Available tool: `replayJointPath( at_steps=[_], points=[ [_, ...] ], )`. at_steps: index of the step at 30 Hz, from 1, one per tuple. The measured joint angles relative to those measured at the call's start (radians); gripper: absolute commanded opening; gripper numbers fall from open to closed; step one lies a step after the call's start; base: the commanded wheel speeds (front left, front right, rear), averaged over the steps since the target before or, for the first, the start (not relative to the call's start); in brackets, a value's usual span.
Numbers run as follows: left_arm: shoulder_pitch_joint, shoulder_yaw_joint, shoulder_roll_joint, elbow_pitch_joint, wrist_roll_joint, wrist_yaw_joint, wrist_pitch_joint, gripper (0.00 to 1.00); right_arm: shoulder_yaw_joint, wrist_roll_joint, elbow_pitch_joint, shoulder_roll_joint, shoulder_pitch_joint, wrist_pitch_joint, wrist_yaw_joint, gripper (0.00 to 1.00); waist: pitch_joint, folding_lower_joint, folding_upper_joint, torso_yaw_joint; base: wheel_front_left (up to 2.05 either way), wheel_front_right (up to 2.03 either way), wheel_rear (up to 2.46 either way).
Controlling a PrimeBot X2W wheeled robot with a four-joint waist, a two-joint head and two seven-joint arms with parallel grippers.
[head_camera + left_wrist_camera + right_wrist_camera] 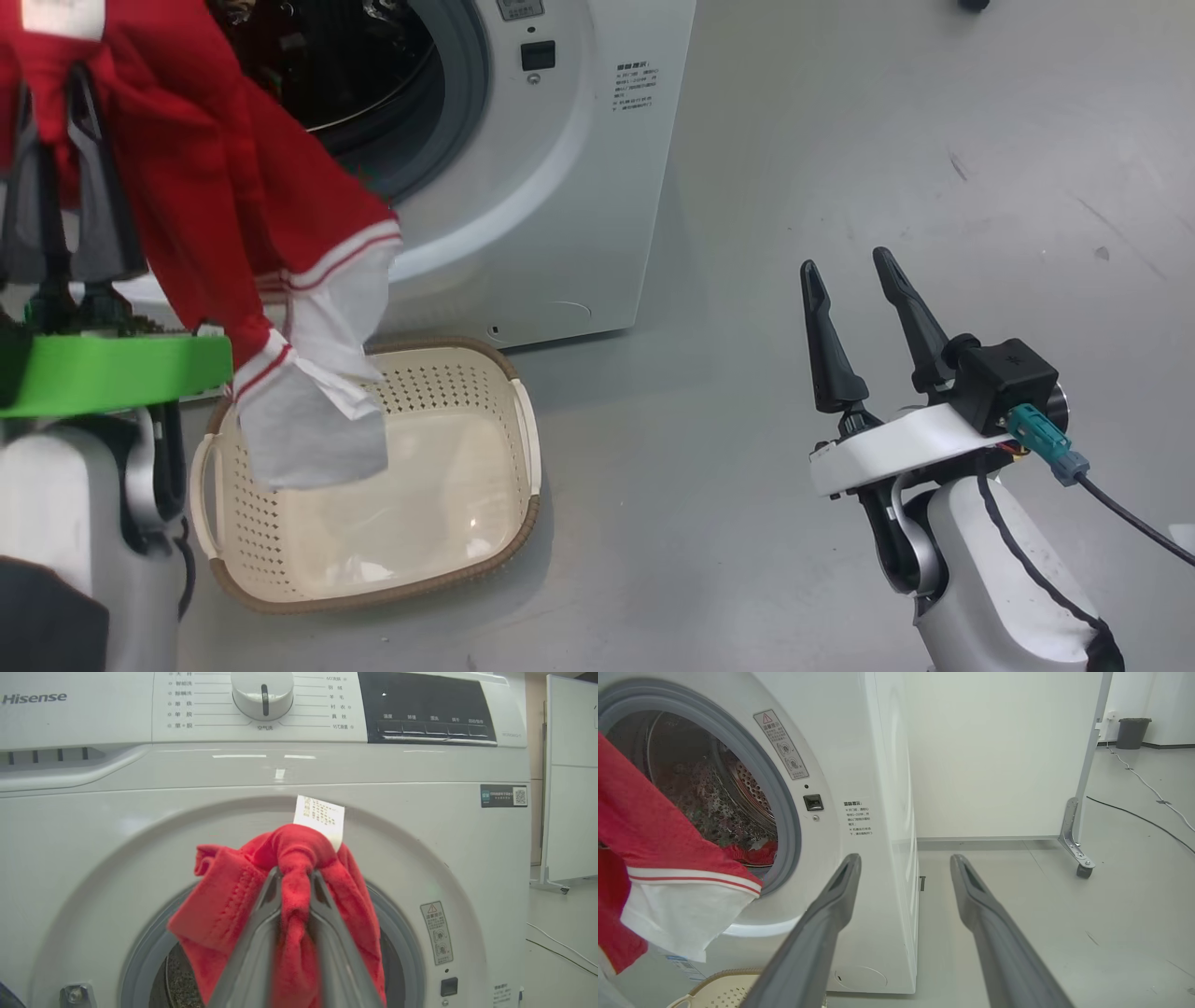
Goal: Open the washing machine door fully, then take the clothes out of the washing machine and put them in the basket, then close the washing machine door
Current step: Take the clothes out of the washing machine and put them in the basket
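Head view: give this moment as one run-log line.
left gripper: shut on clothes | right gripper: open | clothes: hanging over basket

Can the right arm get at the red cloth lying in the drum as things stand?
Probably yes. The right gripper is open and empty, and the drum mouth's right side, where that cloth lies, looks free; the garment held by the left gripper hangs across the left side only.

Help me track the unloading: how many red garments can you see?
2. One red garment hangs from the left pincer over the basket; a second garment lies inside the washing machine drum. More may be hidden behind.
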Motion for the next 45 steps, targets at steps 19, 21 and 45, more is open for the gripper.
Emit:
replayJointPath(
  at_steps=[19, 21, 45],
  points=[
    [0.248, -0.016, -0.062, 0.137, -0.04, 0.026, 0.118, 0.0, 0.011, -0.006, -0.049, 0.0, -0.006, 0.0, 0.008, 1.0, 0.065, 0.0, 0.0, -0.005, 0.0, 0.0, 0.0],
    [0.248, -0.013, -0.062, 0.163, -0.046, 0.026, 0.125, 0.0, 0.015, -0.007, -0.059, 0.0, -0.008, 0.0, 0.008, 1.0, 0.085, 0.0, 0.0, -0.008, 0.0, 0.0, 0.0],
    [0.017, 0.031, 0.017, 0.442, -0.058, 0.026, 0.202, 0.0, 0.058, 0.031, -0.177, 0.0, -0.158, 0.0, 0.005, 1.0, 0.394, 0.0001, 0.0, -0.113, 0.0, 0.0, 0.0]
  ],
)
